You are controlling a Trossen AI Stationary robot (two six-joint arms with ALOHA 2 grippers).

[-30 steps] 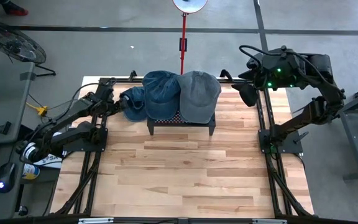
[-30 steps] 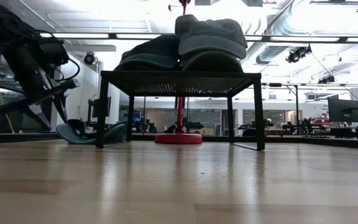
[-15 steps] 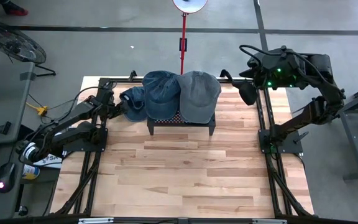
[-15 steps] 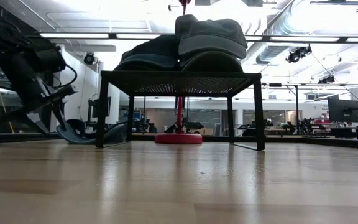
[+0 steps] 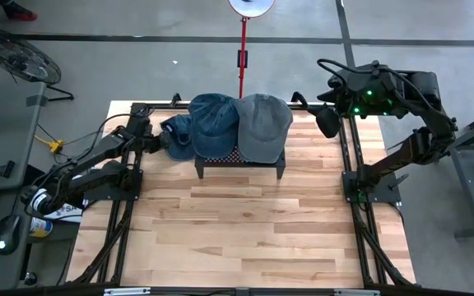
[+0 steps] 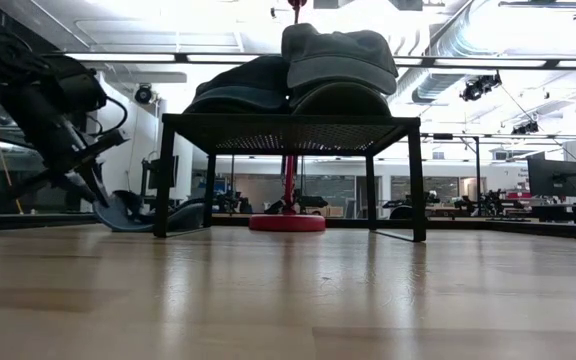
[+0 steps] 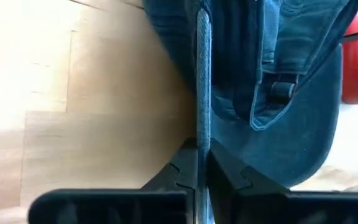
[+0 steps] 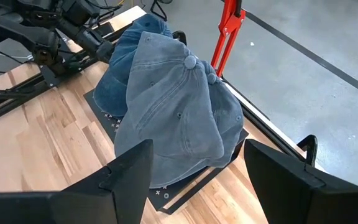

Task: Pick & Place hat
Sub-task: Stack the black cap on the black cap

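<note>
At the far left of the wooden table point(image 5: 245, 222), just beside the small black mesh stand point(image 5: 240, 158), lies a dark blue denim cap point(image 5: 174, 131), its brim on the boards. It looks light and floppy: soft cloth in the crown, with only the brim offering some stiffness. The brim's thin edge is therefore the sensible place to grip; a pinch on the crown would likely just bunch the fabric.

The left gripper point(image 7: 202, 163) already has its two dark fingers closed tight on that brim edge, the denim running straight out between them in the left wrist view. The left arm reaches low and forward from the table's left side, the wrist tipped down toward the boards; from the low view, the cap seems tilted where it rests on the table, though the dim corner makes that uncertain.

On the stand sit a second blue denim cap point(image 5: 213, 122) and a grey cotton cap point(image 5: 262, 125), overlapping. The right gripper point(image 5: 327, 122) waits raised near the table's far right corner, fingers spread wide and empty.
</note>
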